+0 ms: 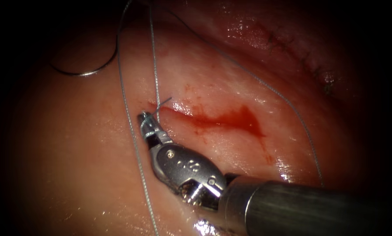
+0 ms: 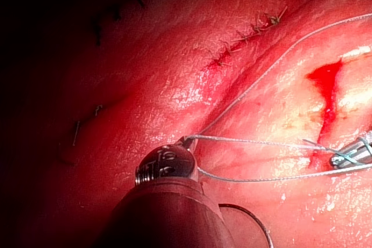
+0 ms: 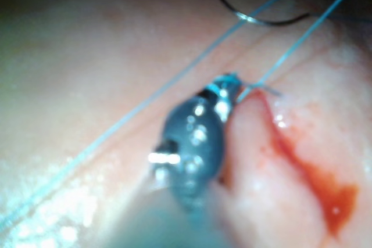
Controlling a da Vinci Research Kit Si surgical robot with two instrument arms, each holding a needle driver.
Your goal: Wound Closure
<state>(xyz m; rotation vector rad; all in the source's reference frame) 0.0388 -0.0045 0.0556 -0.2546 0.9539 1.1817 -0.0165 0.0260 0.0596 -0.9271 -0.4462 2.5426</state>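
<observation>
The cut [image 1: 213, 119] runs across the tissue [image 1: 73, 166] with red fluid [image 1: 244, 120] pooled in it. My right tool [image 1: 145, 120] comes in from the lower right. Its jaws sit at the cut's left end, shut on the thread [image 1: 154, 65], which is wound around them. A short thread tail [image 1: 165, 103] sticks up beside the tip. The curved needle [image 1: 86, 72] lies free on the tissue, left of the cut and not in it. In the left wrist view, my left tool [image 2: 186, 140] holds taut thread [image 2: 256, 142] leading to the right tool [image 2: 349, 156].
An older stitched line [image 1: 300, 52] crosses the tissue at the far right, also visible as a stitched line [image 2: 244, 42] in the left wrist view. A long strand [image 1: 134, 144] trails down the left side, and another strand [image 1: 292, 109] curves round the right of the cut.
</observation>
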